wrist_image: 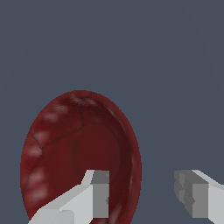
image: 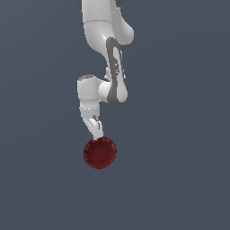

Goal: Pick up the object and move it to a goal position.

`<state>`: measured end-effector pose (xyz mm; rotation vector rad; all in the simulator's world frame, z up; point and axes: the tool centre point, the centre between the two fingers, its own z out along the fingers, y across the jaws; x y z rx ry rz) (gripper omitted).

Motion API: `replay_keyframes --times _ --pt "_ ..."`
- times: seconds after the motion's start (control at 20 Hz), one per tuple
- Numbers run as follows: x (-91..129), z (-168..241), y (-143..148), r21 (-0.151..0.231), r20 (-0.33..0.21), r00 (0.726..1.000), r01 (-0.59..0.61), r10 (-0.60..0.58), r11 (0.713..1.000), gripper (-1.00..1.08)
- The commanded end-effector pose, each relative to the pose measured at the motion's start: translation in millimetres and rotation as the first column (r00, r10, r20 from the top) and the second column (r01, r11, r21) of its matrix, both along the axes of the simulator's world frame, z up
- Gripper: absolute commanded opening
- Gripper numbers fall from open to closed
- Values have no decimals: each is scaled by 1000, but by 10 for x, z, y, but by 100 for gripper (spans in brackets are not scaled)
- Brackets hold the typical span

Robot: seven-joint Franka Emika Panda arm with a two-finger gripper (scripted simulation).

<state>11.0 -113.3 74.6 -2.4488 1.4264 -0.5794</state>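
The object, a dark red round shallow bowl (image: 101, 153), lies on the flat grey-blue ground below the arm in the exterior view. My gripper (image: 95, 134) points down at the bowl's upper rim in the exterior view. In the wrist view the bowl (wrist_image: 74, 140) fills the lower left. The gripper (wrist_image: 142, 177) is open and straddles the rim. One finger (wrist_image: 98, 197) is over the bowl's inside and the other finger (wrist_image: 194, 197) is outside it. Whether the fingers touch the bowl cannot be told.
The white arm (image: 105, 40) reaches down from the top of the exterior view, its elbow (image: 116, 85) above the bowl. Plain grey-blue ground (image: 179, 179) spreads all round, and no other object shows.
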Motion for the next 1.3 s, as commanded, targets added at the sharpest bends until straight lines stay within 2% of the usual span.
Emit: replay_keyframes --times 0.0,0.85,0.9,1.25 --pt "5 -7 3 0 0 1000 0 0 1000 28" --pt "135 -269 0 0 2 1000 5 -5 1000 28" --pt "135 -269 0 0 2 1000 5 -5 1000 -100" --pt "135 -269 0 0 2 1000 5 -5 1000 -100"
